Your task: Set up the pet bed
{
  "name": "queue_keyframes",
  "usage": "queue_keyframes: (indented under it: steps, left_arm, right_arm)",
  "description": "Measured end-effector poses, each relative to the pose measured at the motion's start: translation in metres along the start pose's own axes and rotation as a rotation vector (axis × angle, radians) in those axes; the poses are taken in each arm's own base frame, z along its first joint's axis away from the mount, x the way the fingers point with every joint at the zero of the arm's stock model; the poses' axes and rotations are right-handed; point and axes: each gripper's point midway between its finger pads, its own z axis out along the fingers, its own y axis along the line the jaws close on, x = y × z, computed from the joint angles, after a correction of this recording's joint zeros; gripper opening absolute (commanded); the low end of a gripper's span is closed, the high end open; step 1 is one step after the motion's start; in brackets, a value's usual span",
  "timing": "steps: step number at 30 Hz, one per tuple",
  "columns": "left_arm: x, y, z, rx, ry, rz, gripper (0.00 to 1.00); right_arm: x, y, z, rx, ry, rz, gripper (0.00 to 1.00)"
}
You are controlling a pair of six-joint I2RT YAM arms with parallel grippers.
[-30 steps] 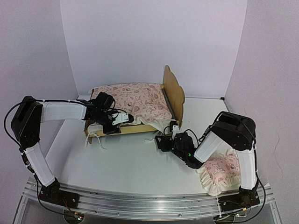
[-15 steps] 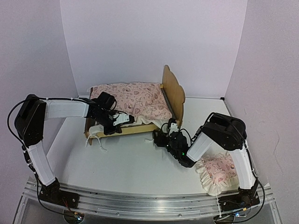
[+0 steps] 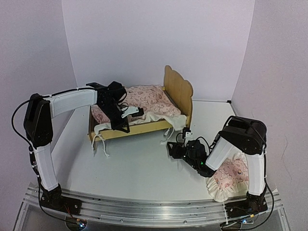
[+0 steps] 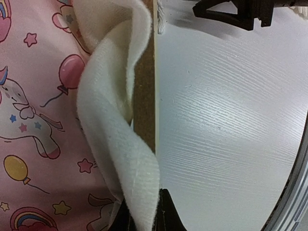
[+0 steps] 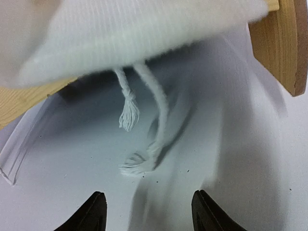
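Plywood pet bed (image 3: pixel 139 130) sits toward the tabletop's (image 3: pixel 139 168) far edge. Left pincer (image 4: pixel 144 217) pinches the mattress (image 3: pixel 150 97) frill, apparently seating it; right pincer (image 5: pixel 147 211) gapes empty. Next: tuck the frill inside the rail.

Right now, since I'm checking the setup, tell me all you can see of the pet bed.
The pet bed is a small light plywood frame standing upright on the white table. Its ear-topped headboard rises at the right end; low rails run along the sides. A pink cushion lies in it, hiding the base, its white ruffle spilling over the near rail. The left gripper has its jaws shut on that ruffle.
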Motion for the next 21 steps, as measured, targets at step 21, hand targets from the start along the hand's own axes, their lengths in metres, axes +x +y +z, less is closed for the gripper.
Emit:
queue_keyframes:
  steps: [21]
  left_arm:
    - [-0.011,-0.015,-0.013,0.031,0.012,-0.042,0.00]
  right_arm:
    - [-0.039,0.017,0.039,-0.055,-0.131,0.065,0.33]
